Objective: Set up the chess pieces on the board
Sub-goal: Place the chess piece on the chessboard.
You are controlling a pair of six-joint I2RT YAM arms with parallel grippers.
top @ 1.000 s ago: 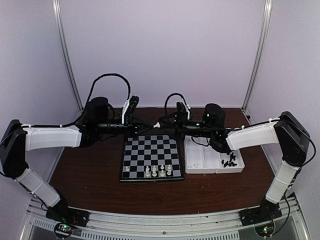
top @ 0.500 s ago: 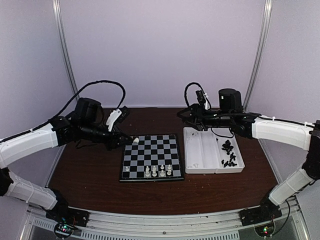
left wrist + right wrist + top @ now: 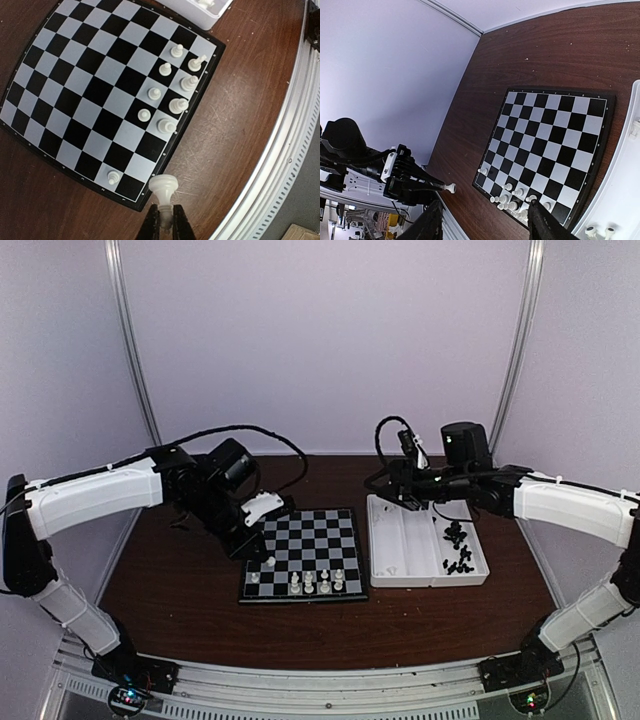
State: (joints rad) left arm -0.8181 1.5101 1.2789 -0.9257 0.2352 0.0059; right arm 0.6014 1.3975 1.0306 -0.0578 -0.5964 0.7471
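nothing to read here, folks: no letters, numbers, brands or signs legible on the board [image 3: 310, 535], on the white tray [image 3: 398, 550], or anywhere across the three views.

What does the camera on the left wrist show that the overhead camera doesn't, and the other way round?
Only the left wrist view: a close look at the white piece pinched in the left jaws near the board's edge, with each of the white pieces on the board clearly separate.

Only the overhead view: the left arm, the right arm, and the whole white tray with black pieces in its right compartment.

Both: the board, the white pieces standing along one side, and the held piece.
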